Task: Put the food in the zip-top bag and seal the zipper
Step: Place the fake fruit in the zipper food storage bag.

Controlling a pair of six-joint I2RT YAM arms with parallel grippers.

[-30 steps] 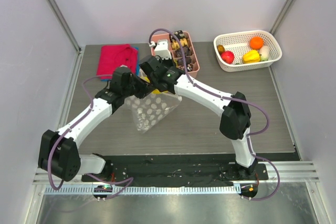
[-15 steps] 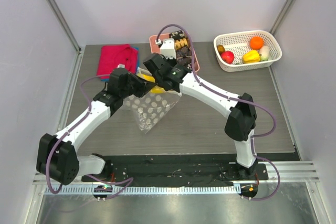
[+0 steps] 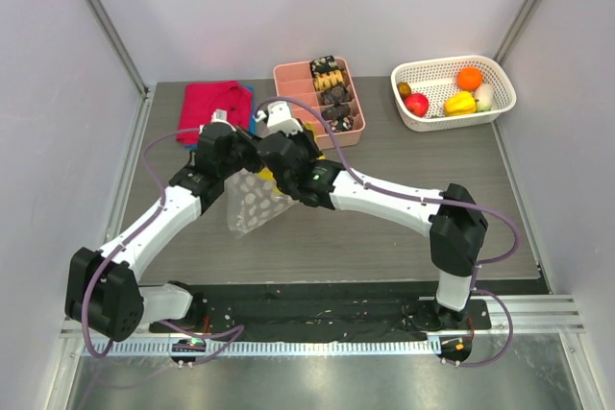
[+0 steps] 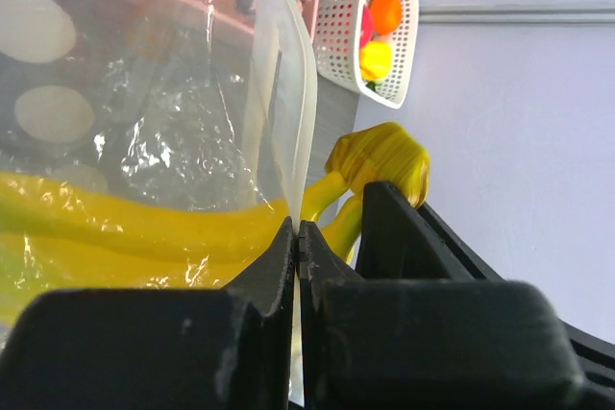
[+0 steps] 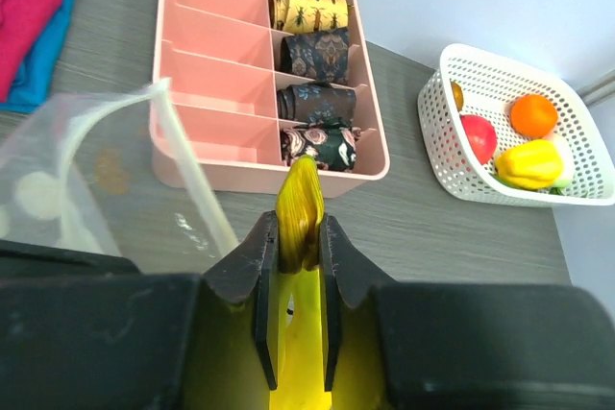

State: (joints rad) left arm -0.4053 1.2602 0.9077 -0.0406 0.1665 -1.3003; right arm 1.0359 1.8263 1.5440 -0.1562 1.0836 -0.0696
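The zip-top bag (image 3: 250, 204) is clear with white oval dots and hangs at the left middle of the table. My left gripper (image 4: 299, 228) is shut on its mouth edge, on the pale zipper (image 4: 288, 93) strip. Yellow bananas (image 4: 125, 232) show through the plastic, lying partly inside the bag. Their stem end (image 5: 300, 201) is pinched in my right gripper (image 5: 298, 232), which is shut on it just at the bag's mouth (image 5: 183, 156). From above, the two wrists meet over the bag, with a bit of the bananas (image 3: 276, 180) showing between them. More food, an apple (image 3: 416, 104), an orange (image 3: 469, 78) and a yellow pepper (image 3: 459, 102), lies in the basket.
A white mesh basket (image 3: 500, 108) stands at the back right. A pink divided tray (image 3: 293, 79) with rolled-up patterned cloths sits at the back middle, just beyond the grippers. A red cloth (image 3: 211, 103) over a blue one lies at the back left.
My right arm has swung left and nearer, away from the pink tray, carrying the bananas down into the bag's mouth. The left gripper has pulled the bag left and more upright.
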